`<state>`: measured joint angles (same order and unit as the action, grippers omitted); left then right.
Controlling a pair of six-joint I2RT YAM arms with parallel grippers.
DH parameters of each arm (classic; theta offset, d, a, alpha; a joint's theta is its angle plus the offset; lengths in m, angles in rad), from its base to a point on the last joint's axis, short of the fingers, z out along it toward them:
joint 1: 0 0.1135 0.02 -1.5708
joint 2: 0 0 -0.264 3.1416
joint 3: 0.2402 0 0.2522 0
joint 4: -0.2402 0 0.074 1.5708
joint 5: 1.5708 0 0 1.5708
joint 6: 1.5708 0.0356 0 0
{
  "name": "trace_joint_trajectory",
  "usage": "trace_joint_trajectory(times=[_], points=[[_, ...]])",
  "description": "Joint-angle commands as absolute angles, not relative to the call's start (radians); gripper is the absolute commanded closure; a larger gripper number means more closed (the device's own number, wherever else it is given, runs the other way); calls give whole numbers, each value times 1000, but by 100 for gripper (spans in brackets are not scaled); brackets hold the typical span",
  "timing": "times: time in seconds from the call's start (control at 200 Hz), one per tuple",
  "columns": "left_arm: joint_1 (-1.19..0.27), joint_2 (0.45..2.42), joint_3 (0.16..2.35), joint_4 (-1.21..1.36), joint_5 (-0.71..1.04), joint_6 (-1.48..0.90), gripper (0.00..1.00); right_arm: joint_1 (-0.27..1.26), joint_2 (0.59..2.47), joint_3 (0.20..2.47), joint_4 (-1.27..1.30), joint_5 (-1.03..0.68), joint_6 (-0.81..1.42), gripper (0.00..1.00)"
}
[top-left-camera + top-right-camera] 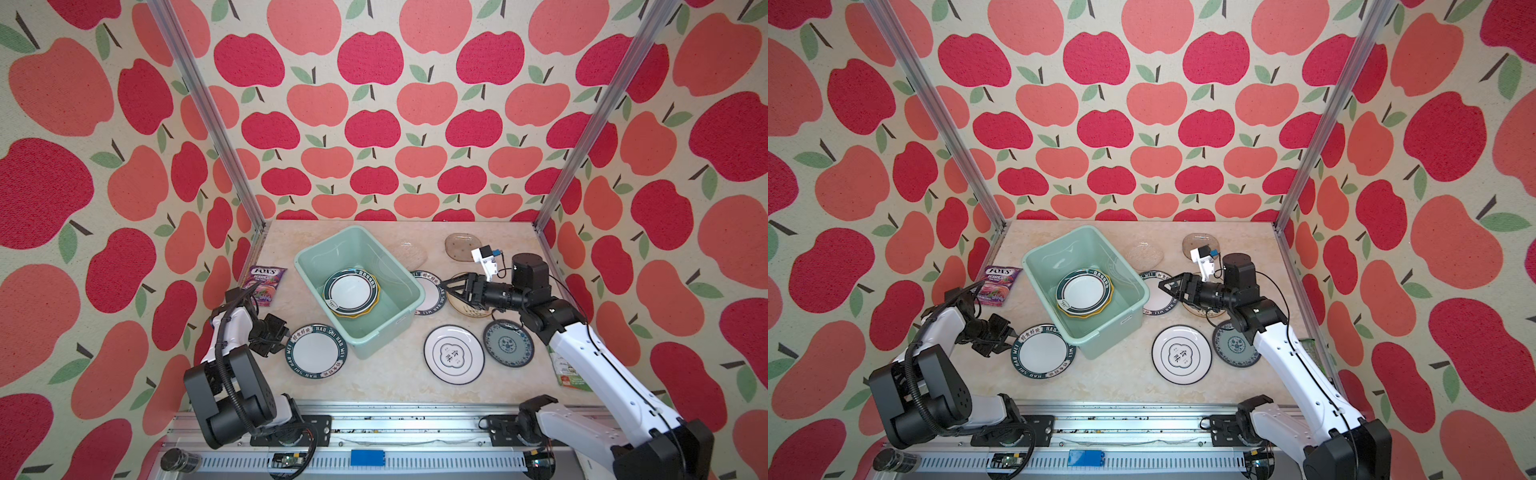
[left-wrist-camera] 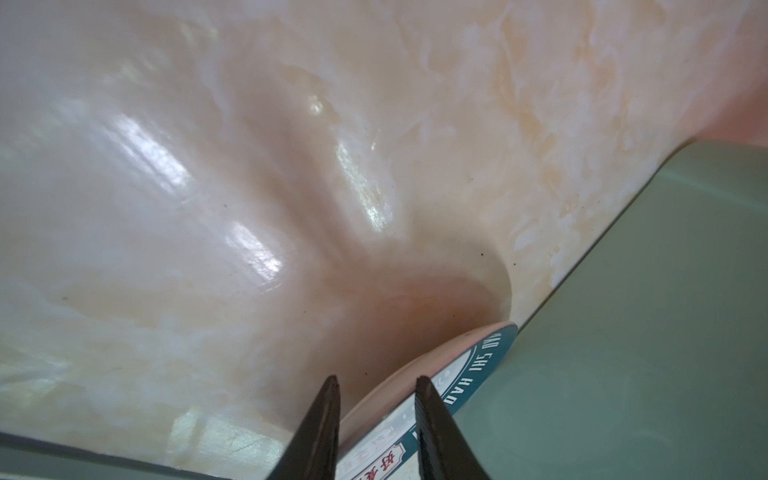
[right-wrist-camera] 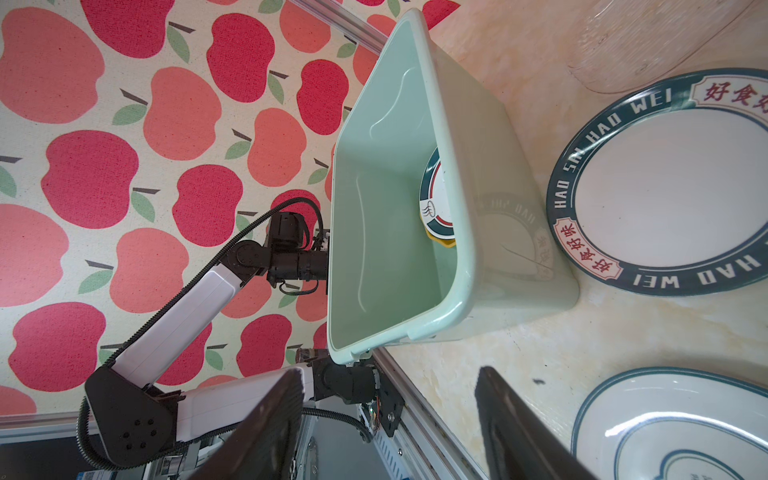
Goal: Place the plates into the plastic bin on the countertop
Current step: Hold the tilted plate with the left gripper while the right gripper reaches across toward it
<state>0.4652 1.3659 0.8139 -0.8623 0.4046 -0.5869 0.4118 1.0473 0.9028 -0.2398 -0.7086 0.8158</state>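
Note:
The mint-green plastic bin (image 1: 332,253) stands on the countertop (image 1: 374,382) and holds a dark-rimmed white plate on a yellow one (image 1: 351,293). My left gripper (image 1: 283,337) (image 2: 376,380) is part open at the left rim of a lettered plate (image 1: 318,351) (image 2: 478,357) that lies against the bin's front wall. My right gripper (image 1: 446,289) (image 3: 388,374) hangs open and empty over a cream plate (image 1: 459,306), beside a second lettered plate (image 1: 430,293) (image 3: 665,187). A ringed white plate (image 1: 454,354), a blue-patterned plate (image 1: 508,343) and two glass plates (image 1: 411,253) (image 1: 462,246) lie to the right.
A purple candy packet (image 1: 266,286) lies at the left wall behind the left arm. A green packet (image 1: 571,372) sits at the right edge under the right arm. The metal rail (image 1: 374,415) bounds the counter's front.

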Motion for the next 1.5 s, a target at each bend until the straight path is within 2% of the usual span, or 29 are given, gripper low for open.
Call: trace_joint_trajectory(times=[0.0, 0.16, 0.315, 0.47, 0.6, 0.78, 0.95, 1.126, 1.221, 1.351, 1.496], points=[[465, 1348, 816, -863, 466, -596, 68, 422, 1035, 904, -253, -712, 830, 31], [468, 1340, 816, -869, 465, -577, 68, 481, 919, 876, -251, -620, 992, 31], [475, 1338, 808, -873, 462, -560, 68, 598, 734, 785, -272, -338, 1231, 32], [479, 1338, 808, -867, 468, -554, 67, 805, 598, 699, -315, -35, 1402, 33], [479, 1344, 808, -858, 474, -551, 67, 993, 583, 664, -328, 153, 1448, 33], [479, 1351, 800, -828, 488, -567, 67, 1273, 690, 656, -267, 315, 1507, 33], [477, 1352, 782, -782, 499, -587, 67, 1492, 767, 531, -46, 537, 1747, 33], [477, 1353, 766, -769, 500, -575, 67, 1699, 989, 562, 47, 720, 1945, 32], [477, 1349, 764, -768, 493, -569, 66, 1752, 1116, 614, 81, 757, 2017, 31], [479, 1354, 771, -770, 475, -557, 56, 1763, 1270, 655, 199, 744, 2045, 31], [477, 1389, 822, -793, 454, -534, 35, 1763, 1426, 752, 233, 716, 2000, 30]])
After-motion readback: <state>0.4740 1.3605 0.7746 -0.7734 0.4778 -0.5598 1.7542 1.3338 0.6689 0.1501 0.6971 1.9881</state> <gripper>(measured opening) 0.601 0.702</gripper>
